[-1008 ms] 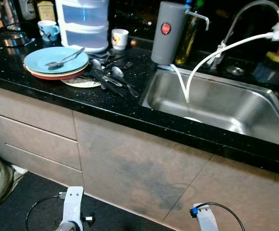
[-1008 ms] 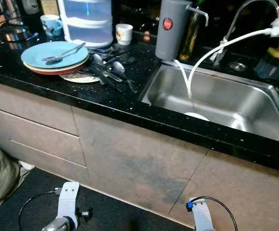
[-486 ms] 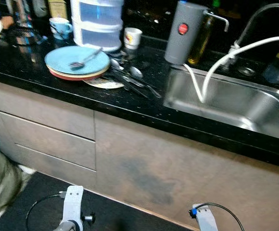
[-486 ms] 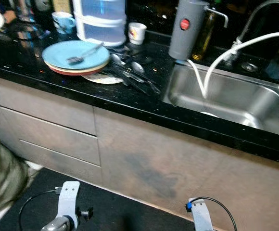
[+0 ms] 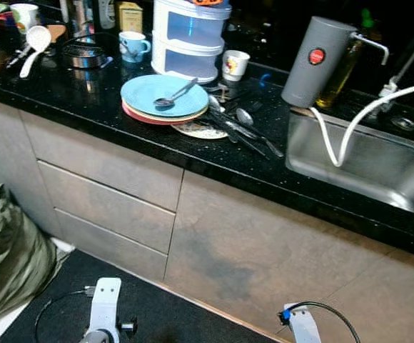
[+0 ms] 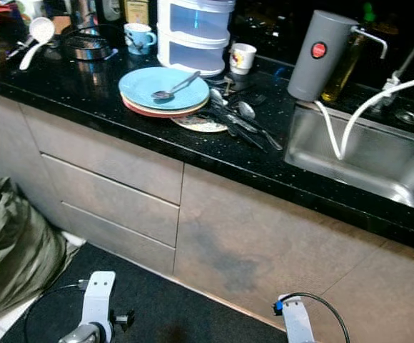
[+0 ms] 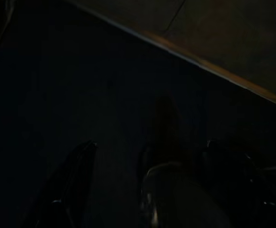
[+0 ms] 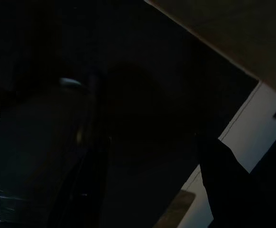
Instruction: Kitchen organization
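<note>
Standing before the black surface (image 5: pixel 86 93), the robot is looking down at a kitchen where nothing appears sorted yet. Both arms are hanging low by the cabinet fronts, the left arm (image 5: pixel 104 311) and the right arm (image 5: pixel 301 326) idle above the dark floor mat (image 6: pixel 157 314).

In the left wrist view the left pincer (image 7: pixel 150 190) is showing its two dark fingers spread apart with a dark, rounded, shiny shape visible between them. In the right wrist view the right pincer (image 8: pixel 147 180) is looking released and empty, though the gloom is making this hard to confirm.

On the surface a stack of plates (image 5: pixel 164 98) is sitting with a spoon (image 5: pixel 175 93) lying across the blue top plate. Just beside it, toward the sink (image 5: pixel 378 164), loose cutlery (image 5: pixel 239 125) is lying scattered, partly over a small patterned plate (image 5: pixel 200 130). Behind are standing a blue mug (image 5: pixel 132 44), a white cup (image 5: pixel 235 64), a stacked plastic container (image 5: pixel 190 39) and a grey jug (image 5: pixel 315 63). A white ladle (image 5: pixel 33 43) and a metal ring pan (image 5: pixel 83 56) are lying farther to the robot's left. A white hose (image 5: pixel 350 128) is dangling into the sink. A green bag (image 5: pixel 11 250) is slumping on the floor.

Judging from this, the organizing is hardly begun: plates, cutlery and cups are all waiting to be gathered or put away.
</note>
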### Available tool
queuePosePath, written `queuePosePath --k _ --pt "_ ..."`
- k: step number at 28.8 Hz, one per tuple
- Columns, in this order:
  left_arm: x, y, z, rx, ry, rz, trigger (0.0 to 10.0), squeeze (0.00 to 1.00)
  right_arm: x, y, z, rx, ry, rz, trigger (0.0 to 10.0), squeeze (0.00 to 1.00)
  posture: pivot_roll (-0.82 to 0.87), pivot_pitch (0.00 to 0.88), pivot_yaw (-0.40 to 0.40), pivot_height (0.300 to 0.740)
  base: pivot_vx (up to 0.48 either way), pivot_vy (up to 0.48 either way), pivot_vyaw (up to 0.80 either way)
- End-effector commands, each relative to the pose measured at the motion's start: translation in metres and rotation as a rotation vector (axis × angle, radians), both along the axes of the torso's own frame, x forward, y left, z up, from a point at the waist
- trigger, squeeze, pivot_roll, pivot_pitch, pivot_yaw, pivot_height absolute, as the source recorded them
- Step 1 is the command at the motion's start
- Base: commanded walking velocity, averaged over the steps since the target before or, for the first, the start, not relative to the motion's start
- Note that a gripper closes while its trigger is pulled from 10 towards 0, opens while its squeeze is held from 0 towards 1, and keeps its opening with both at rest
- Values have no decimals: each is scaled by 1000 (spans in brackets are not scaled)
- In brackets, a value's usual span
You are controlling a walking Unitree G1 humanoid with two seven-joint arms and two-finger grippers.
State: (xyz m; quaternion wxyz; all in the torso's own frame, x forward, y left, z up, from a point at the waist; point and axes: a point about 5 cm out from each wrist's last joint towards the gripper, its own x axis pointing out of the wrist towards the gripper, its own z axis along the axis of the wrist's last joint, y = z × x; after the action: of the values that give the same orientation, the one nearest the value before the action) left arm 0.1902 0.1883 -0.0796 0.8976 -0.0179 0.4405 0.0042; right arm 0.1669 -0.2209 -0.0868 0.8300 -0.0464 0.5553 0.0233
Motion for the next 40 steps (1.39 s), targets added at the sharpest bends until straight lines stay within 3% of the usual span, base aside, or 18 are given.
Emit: queuePosePath --k 1,14,24,40 --pt "-1 -4 -1 -19 6 5 10000 0 -3 -8 0 -14 9 -18 10000 0 105 0 -103 740 0 0 0" --pt "-2 -4 -2 -7 12 2 10000 0 -3 -8 1 -13 7 -11 10000 0 105 0 -106 740 0 0 0" --pt "-3 -2 -2 1 9 14 10000 0 -3 -7 0 -15 14 13 10000 0 113 0 -107 740 0 0 -800" --pt "4 4 3 30 -20 23 10000 0 -3 -6 1 2 3 21 10000 0 113 0 -110 740 0 0 0"
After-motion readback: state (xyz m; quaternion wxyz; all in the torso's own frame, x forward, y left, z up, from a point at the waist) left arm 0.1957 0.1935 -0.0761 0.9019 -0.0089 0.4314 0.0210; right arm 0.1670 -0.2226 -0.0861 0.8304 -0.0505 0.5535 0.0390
